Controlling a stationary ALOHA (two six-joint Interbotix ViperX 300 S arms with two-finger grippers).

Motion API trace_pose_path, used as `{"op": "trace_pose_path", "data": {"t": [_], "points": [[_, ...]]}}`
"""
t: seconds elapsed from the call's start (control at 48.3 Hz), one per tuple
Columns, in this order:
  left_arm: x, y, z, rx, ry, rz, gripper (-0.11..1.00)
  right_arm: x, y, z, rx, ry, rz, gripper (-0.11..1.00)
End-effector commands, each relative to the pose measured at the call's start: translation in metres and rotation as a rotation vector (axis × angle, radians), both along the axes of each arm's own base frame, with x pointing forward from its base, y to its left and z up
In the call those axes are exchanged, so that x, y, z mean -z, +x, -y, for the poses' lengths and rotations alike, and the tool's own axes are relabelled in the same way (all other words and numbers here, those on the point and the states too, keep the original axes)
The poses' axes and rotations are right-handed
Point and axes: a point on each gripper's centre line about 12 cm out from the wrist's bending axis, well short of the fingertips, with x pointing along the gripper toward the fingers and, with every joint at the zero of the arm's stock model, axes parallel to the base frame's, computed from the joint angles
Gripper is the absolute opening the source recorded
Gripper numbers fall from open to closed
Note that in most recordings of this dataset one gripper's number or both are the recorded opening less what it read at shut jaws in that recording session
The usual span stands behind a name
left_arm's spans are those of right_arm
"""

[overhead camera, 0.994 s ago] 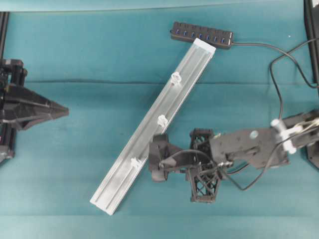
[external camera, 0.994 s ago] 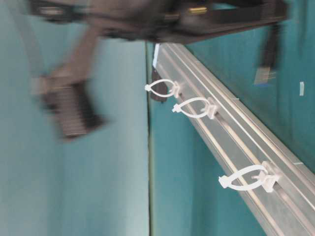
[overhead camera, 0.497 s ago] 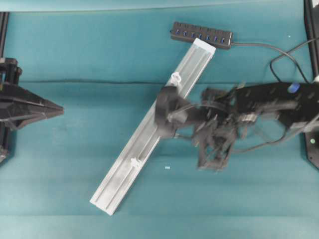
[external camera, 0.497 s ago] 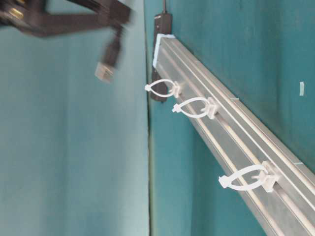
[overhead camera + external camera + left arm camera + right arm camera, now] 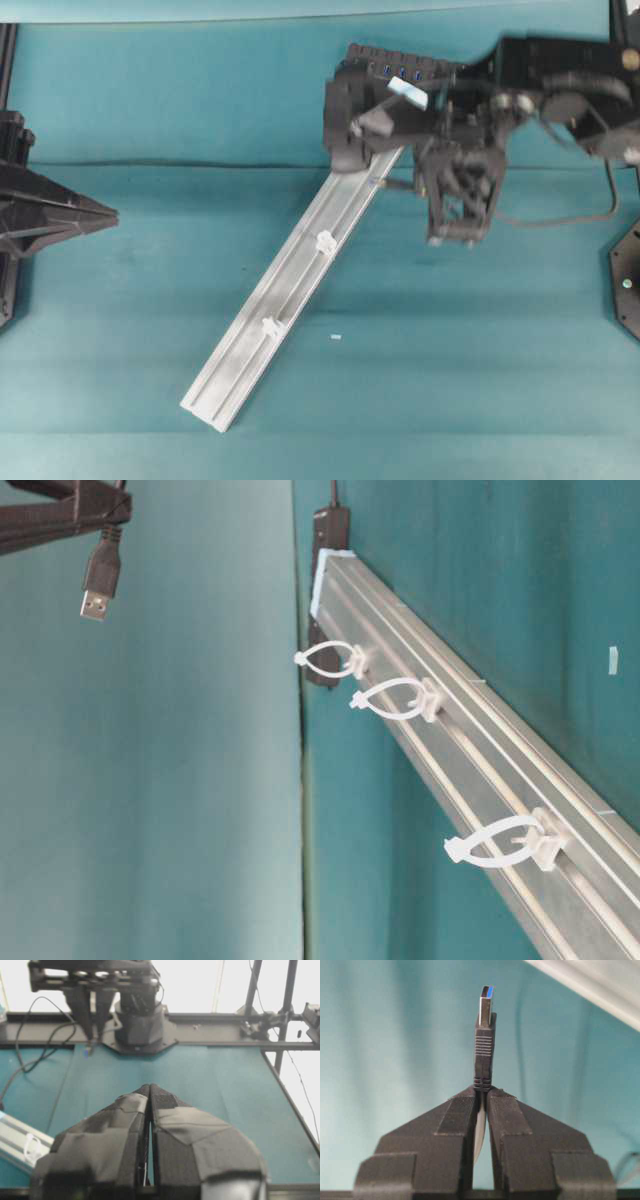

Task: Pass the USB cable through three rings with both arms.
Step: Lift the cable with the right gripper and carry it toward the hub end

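Counts: two arms, one silver rail (image 5: 300, 292), three white rings, one USB cable, one black multi-port hub (image 5: 405, 68).

Rail lies diagonally on the teal bench (image 5: 150, 120); its upper end sits beneath the right arm. Table-level view shows all three rings clipped along the rail: first ring (image 5: 328, 660) and second ring (image 5: 395, 699) close together, third ring (image 5: 500, 844) farther along. From overhead only two show, the one at mid-rail (image 5: 325, 241) and the lower one (image 5: 269, 326); the top ring is hidden by the right arm.

Right pincer (image 5: 483, 1091): fingers nearly together, clamped on the USB cable (image 5: 483, 1060) at the base of its plug. The plug stands straight out beyond the fingertips, metal tip with a blue insert. In the table-level view the plug (image 5: 97, 577) hangs in the air, well apart from the rail and rings. No ring has the cable through it.

Left pincer (image 5: 149, 1087): fingers pressed together, holding nothing. It sits at the left edge of the bench (image 5: 100, 214), well apart from the rail.

The hub lies at the rail's far end, partly covered by the right arm.
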Motion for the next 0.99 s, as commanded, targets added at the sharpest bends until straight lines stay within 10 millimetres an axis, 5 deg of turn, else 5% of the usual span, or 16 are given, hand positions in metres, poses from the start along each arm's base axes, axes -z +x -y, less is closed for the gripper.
{"op": "trace_pose_path", "data": {"t": [0.0, 0.497, 0.973], "points": [[-0.011, 0.001, 0.000, 0.002, 0.002, 0.026, -0.01, -0.007, 0.001, 0.008, -0.043, -0.009, -0.003, 0.08], [-0.003, -0.011, 0.000, 0.004, 0.003, -0.067, -0.01, -0.017, 0.003, 0.087, -0.125, -0.269, -0.092, 0.08], [-0.003, -0.012, 0.002, 0.010, -0.038, -0.076, -0.01, 0.061, -0.009, 0.133, -0.391, -0.367, -0.065, 0.08]]}}
